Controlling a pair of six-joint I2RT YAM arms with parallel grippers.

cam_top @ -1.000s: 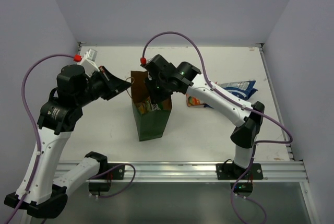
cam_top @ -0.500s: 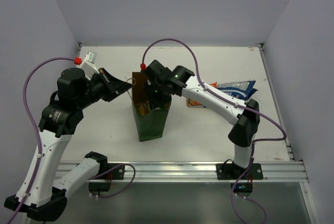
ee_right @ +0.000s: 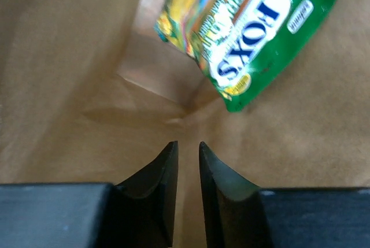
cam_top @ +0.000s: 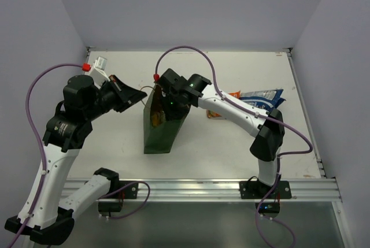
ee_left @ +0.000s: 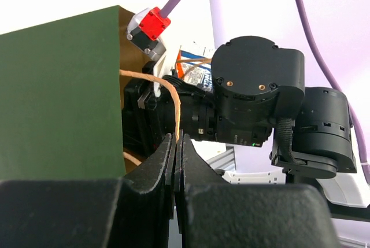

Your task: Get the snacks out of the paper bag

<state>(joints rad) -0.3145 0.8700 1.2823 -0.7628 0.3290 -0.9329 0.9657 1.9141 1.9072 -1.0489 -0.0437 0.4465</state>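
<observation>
Right wrist view: right gripper (ee_right: 188, 144) inside bag (ee_right: 69, 86), creased brown kraft walls; jaws slightly apart, empty. Glossy green foil packet (ee_right: 260, 34) deeper in bag, beyond fingertips. At bag mouth, left gripper (ee_left: 175, 138) clamped on thin twine handle (ee_left: 167, 92). Crinkly blue-white packet (cam_top: 263, 96) right of bag, outside.

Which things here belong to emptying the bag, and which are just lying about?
Job: paper bag, its handle in the left gripper, green packet inside, right gripper, blue-and-white bag on the table.
Just there: purple cables, mounting rail.
</observation>
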